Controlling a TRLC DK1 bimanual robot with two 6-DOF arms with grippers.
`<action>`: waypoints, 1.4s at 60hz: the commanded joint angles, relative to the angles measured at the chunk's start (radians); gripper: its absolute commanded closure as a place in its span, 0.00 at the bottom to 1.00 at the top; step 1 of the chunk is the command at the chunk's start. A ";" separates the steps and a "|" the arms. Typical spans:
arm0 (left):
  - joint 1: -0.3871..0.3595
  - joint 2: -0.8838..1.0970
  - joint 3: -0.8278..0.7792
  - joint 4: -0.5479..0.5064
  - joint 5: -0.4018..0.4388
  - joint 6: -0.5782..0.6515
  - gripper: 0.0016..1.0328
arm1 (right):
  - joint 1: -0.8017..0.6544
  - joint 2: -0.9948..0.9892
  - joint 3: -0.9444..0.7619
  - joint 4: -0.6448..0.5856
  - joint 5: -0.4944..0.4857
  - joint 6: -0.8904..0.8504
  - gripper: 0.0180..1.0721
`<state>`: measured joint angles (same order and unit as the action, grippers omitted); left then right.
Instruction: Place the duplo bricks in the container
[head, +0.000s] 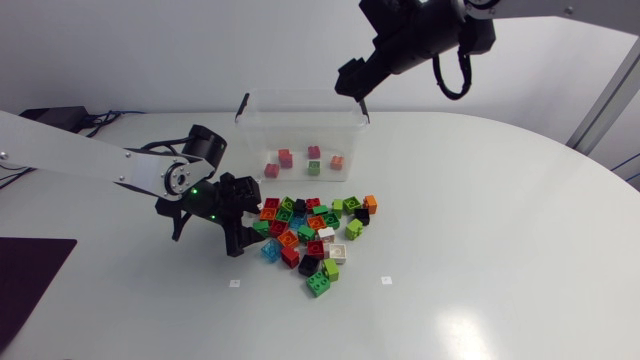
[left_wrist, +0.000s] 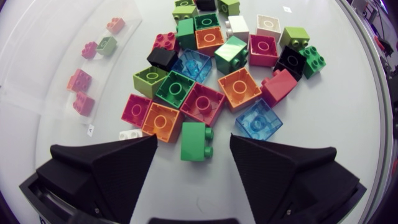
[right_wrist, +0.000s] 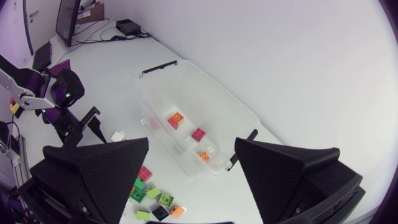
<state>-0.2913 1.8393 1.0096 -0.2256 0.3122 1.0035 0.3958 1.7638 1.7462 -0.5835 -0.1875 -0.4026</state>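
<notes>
Duplo bricks (head: 310, 235) lie mostly in a loose pile on the table (head: 480, 250), just in front of the container (head: 300, 110). The pile mixes red, orange, dark green, lime, black, white and clear blue pieces, many touching or leaning on each other, with a few lime and black ones strayed to its near edge.

The container is a clear plastic tub with no lid on, standing behind the pile. Six bricks sit apart on its floor: three pink or red, one green and two orange. In the right wrist view its clear wall (right_wrist: 211, 93) shows below the camera, with a few small bricks scattered inside.

The left claw (head: 248, 220) is low at the pile's left side, and its fingers are spread wide. In the left wrist view a green brick (left_wrist: 197, 142) lies on its side between them at the left claw (left_wrist: 193, 140), with a gap to each finger, so nothing is grasped. Orange, red and blue bricks sit just ahead of it.

The right claw (head: 352, 95) hangs over the container's right rear corner. It is released and carries nothing, and in its own view the right claw (right_wrist: 191, 146) has its fingers far apart above the tub.
</notes>
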 joint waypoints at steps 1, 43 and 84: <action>-0.006 0.028 0.027 0.005 0.001 0.026 0.37 | -0.023 -0.066 -0.111 0.028 -0.010 -0.028 0.05; -0.077 0.055 -0.003 -0.101 -0.039 0.081 0.64 | -0.083 -0.041 -0.511 0.160 0.016 0.034 0.05; -0.069 -0.195 -0.031 -0.187 -0.039 0.092 0.66 | -0.051 0.315 -0.229 -0.001 0.178 0.208 0.13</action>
<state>-0.3630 1.6943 0.9947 -0.3996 0.2779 1.0748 0.3515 2.0327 1.4841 -0.5598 -0.0212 -0.2279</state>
